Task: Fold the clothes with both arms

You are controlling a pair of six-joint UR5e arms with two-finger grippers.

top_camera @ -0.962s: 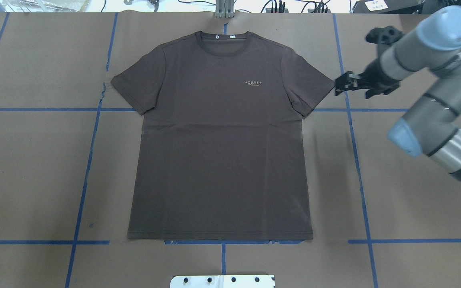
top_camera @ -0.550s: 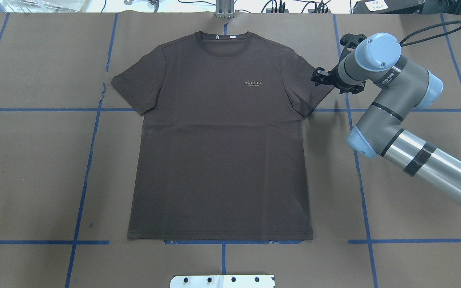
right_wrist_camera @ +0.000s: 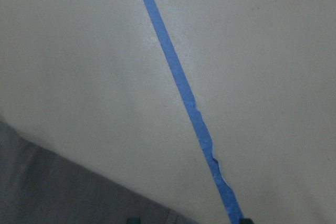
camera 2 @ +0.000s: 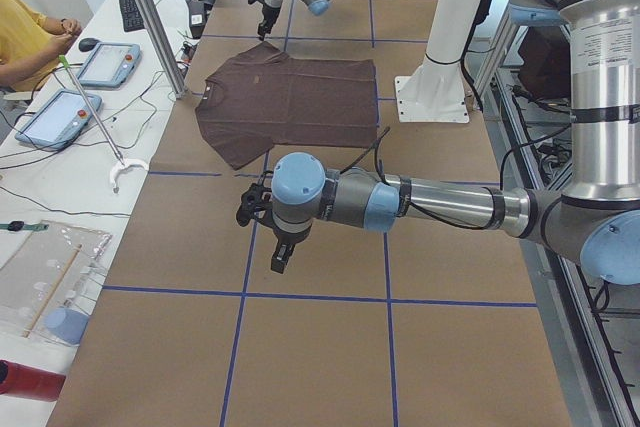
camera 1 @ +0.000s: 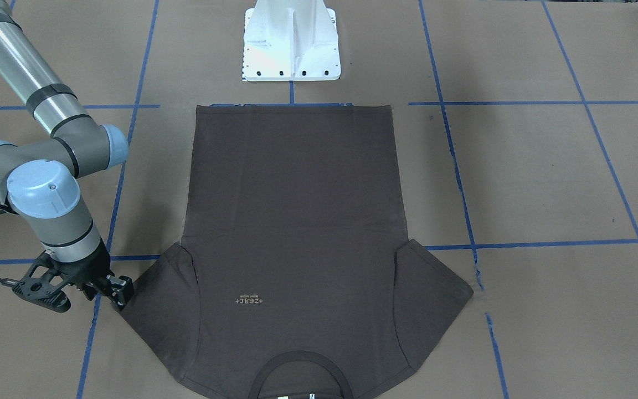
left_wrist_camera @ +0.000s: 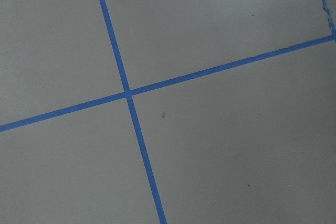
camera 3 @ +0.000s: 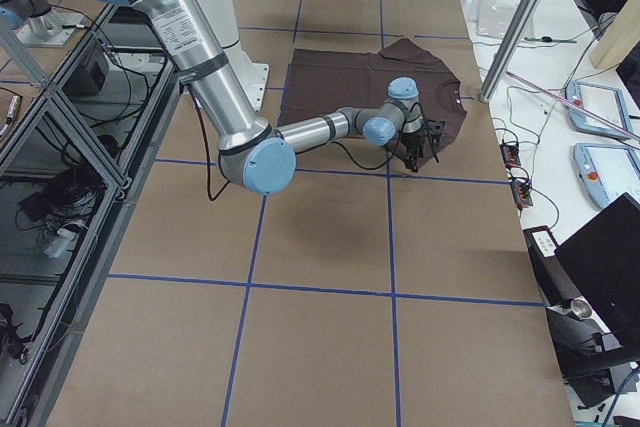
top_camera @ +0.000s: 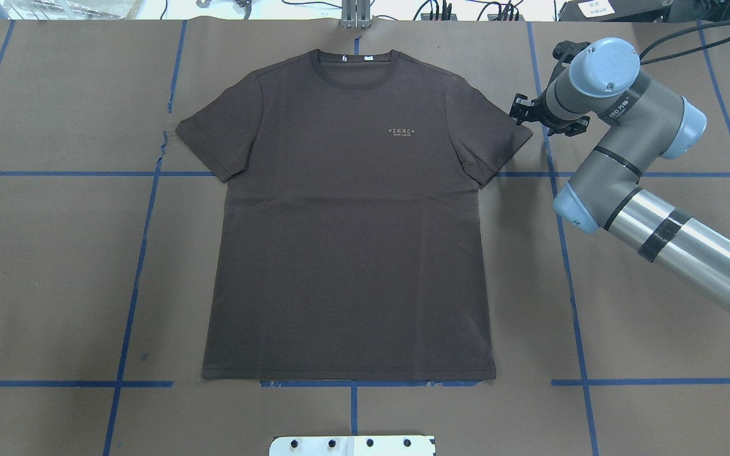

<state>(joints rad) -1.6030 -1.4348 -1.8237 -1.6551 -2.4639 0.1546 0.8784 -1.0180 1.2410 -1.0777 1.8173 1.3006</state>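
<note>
Left gripper (camera 2: 280, 255) appears solely in exterior left.

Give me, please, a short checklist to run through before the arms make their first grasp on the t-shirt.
1. The t-shirt lies flat, front up, both sleeves spread: ok.
2. The right gripper is at the tip of the near sleeve: ok.
3. The right gripper is open for the grasp: ok. The right wrist view shows its two tips apart at the lower edge.
4. Enough cloth sits between the jaws: cannot tell. Only the sleeve's edge shows there.
5. The left gripper is at the far sleeve: not ok. It hangs over bare table, away from the shirt.
6. The left gripper is open: cannot tell.
</note>
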